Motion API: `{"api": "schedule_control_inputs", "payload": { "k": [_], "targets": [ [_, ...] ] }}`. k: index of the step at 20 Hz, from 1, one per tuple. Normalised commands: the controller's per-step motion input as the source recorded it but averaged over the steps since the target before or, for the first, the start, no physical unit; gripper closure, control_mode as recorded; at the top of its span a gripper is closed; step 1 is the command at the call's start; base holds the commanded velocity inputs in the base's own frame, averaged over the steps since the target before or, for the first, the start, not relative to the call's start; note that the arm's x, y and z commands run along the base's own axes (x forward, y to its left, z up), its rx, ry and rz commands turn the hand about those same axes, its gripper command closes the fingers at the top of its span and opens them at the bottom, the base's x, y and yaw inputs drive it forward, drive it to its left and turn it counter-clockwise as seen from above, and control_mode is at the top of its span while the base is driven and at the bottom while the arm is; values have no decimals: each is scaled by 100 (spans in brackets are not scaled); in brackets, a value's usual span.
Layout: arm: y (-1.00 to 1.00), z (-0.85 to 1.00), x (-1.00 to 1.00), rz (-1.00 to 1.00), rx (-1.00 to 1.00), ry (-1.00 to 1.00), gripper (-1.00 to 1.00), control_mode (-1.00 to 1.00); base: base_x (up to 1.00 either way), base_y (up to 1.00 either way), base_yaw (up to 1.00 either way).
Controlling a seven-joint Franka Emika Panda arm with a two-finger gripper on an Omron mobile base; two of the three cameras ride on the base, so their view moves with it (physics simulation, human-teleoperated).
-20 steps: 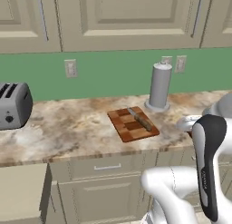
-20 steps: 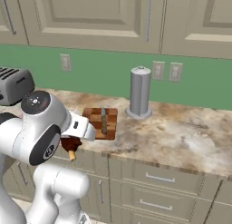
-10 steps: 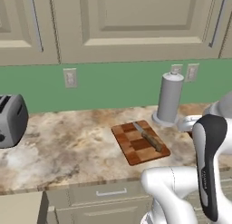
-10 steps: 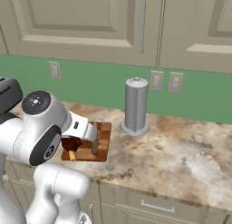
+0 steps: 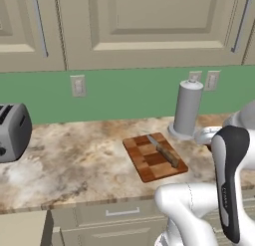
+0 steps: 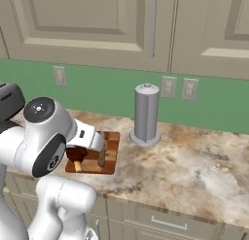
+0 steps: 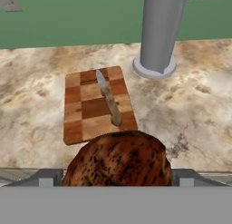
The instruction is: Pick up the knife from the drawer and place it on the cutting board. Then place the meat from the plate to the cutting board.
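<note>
Now, in the left base view, the whole scene holds still as the base stands; the knife already lies on the cutting board on the desk. From the right base view, the hand hangs at the board's near edge. The hand view shows the meat gripped between wide-spread jaws, ready for placing.
</note>
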Motion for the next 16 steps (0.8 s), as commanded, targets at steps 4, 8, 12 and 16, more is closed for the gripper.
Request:
{"api": "schedule_control_inputs", "payload": {
  "k": [4, 8, 12, 16],
  "targets": [
    [29, 0, 16, 10, -1, 0, 100, -100, 6, 9, 3],
    [64, 0, 25, 8, -2, 0, 100, -100, 0, 0, 0],
    [56, -2, 39, 5, -1, 0, 100, -100, 0, 0, 0],
    [40, -21, 45, 4, 0, 1, 100, -100, 0, 0, 0]
  ]
}}
